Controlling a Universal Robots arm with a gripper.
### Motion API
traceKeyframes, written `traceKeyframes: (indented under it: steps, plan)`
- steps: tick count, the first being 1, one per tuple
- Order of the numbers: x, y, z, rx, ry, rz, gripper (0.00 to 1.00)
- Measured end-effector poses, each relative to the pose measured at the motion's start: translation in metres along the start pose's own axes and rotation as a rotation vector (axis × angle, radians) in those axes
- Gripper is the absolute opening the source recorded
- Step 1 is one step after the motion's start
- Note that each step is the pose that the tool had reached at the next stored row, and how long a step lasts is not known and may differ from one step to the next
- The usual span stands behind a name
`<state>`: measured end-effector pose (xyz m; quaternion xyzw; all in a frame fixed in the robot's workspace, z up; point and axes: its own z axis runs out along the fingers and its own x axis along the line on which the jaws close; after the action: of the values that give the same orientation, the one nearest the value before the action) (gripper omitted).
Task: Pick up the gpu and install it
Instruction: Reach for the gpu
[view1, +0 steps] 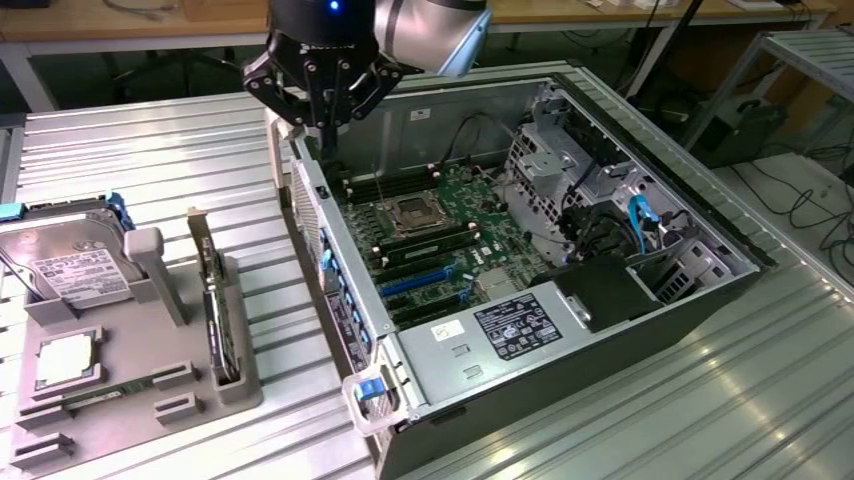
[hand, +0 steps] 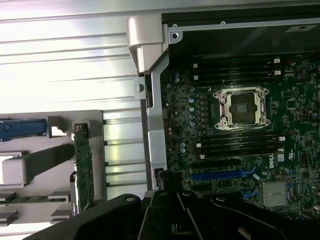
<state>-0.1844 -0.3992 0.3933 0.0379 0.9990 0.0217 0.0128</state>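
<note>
Closest to your wrist camera, the tool is matte black, angular linkwork, clenched empty above the rim of the open sheet-metal case. The gpu, a thin green card, stands on edge in the grey moulded rack on the ribbed metal table.

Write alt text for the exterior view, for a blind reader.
The shut pincer hangs above the edge of the open computer case. The gpu stands on edge in a gray holder at the exterior view's left, beside a hard drive.

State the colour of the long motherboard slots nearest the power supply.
Long blue plastic slots, exterior view.
</note>
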Motion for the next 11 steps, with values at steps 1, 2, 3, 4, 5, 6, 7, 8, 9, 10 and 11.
traceKeyframes:
  steps: [1,2,3,4,5,6,7,8,9,10,11]
  plan:
    - [0.0016,-0.0001,0.0000,0.0000,0.0000,0.000,0.11]
    - [0.0023,-0.0002,0.0000,-0.0001,0.0000,0.000,0.11]
    - [0.0031,-0.0003,-0.0001,-0.0001,0.0000,0.000,0.11]
    - [0.0038,-0.0004,-0.0001,-0.0001,0.0000,0.000,0.11]
    - [0.0047,-0.0004,-0.0001,-0.0001,0.0000,0.000,0.11]
    - [0.0054,-0.0005,-0.0001,0.0000,0.0000,0.000,0.11]
    - [0.0062,-0.0006,-0.0001,-0.0001,0.0000,0.000,0.11]
    - [0.0069,-0.0006,-0.0002,0.0000,0.0001,0.000,0.11]
    - [0.0076,-0.0007,-0.0002,0.0000,0.0001,0.000,0.11]
    - [0.0082,-0.0008,-0.0002,-0.0001,0.0001,0.000,0.11]
    - [0.0088,-0.0008,-0.0002,0.0000,0.0001,0.000,0.11]
